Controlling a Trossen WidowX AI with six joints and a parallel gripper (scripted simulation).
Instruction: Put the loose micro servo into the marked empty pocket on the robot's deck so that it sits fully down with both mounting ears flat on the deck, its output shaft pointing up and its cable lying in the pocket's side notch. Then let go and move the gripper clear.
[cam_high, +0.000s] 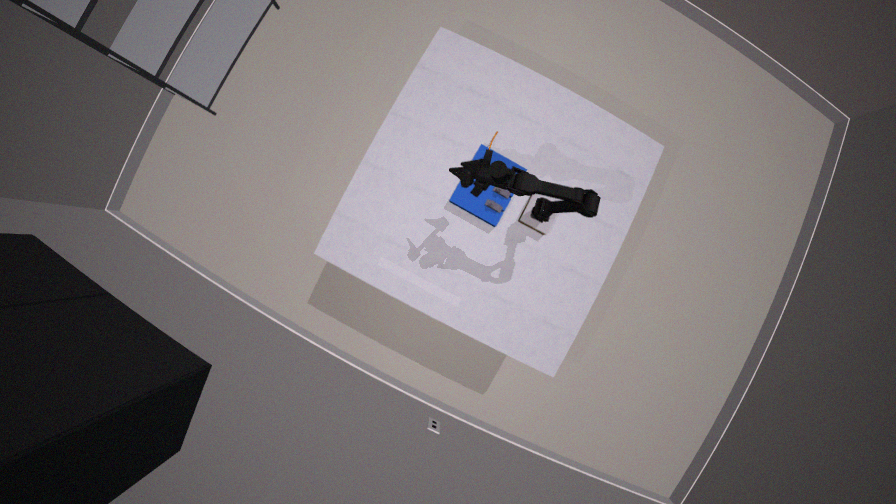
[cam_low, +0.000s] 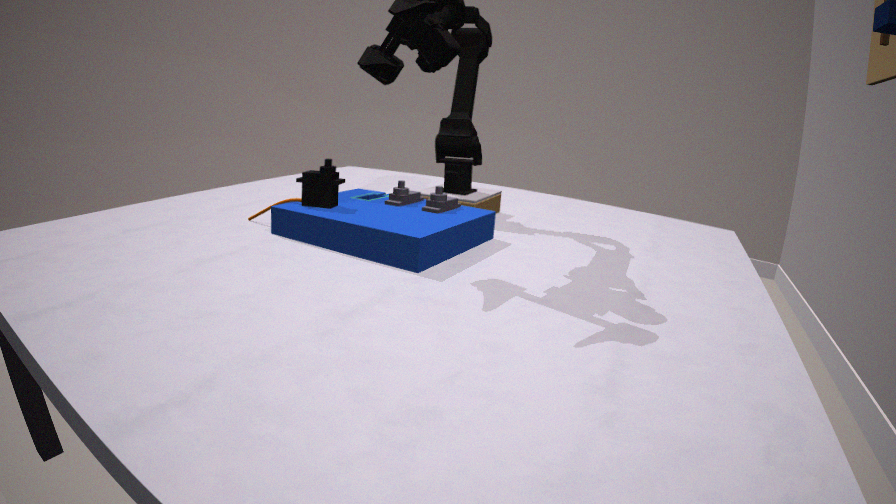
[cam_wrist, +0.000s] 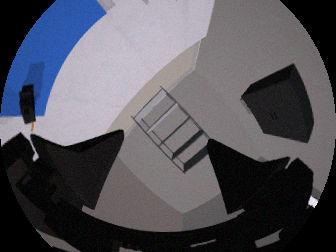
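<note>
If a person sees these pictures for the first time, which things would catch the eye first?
Probably the blue deck on the pale table, bright against grey surroundings. Next, the black arm rising behind it, its open tool high above the deck. Then the black servo standing upright at the deck's far-left corner, beside the marked pocket.

I am in a plain work room, like a small lab. The walls (cam_low: 187, 75) are bare and grey, and the floor (cam_high: 720, 250) is tan with a pale strip along its edge. One big white table (cam_low: 313, 376) stands in the middle. I stand on a small base (cam_low: 491, 199) bolted on it, next to a blue deck (cam_low: 388, 235) with little motors on top. A metal rack (cam_high: 159, 78) with grey shelves stands by one wall. A big black block (cam_high: 75, 376) sits in a corner. There is a small socket (cam_high: 432, 425) low on one wall.
</note>
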